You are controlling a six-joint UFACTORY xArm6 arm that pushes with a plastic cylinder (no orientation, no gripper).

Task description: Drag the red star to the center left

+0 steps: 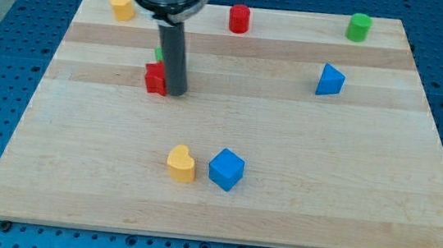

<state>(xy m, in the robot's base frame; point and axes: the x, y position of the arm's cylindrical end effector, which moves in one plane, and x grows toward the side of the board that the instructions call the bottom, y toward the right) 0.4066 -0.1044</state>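
Observation:
The red star (155, 78) lies on the wooden board (230, 125), left of centre and in the upper half. My tip (176, 94) stands right against the star's right side, touching it. A small green block (160, 53) sits just above the star, mostly hidden behind the rod, so its shape cannot be made out.
A yellow hexagonal block (122, 5) is at the top left. A red cylinder (239, 18) is at top centre, a green cylinder (359, 27) at top right. A blue triangular block (330, 80) is right of centre. A yellow heart (182, 164) and a blue cube (226, 169) lie low centre.

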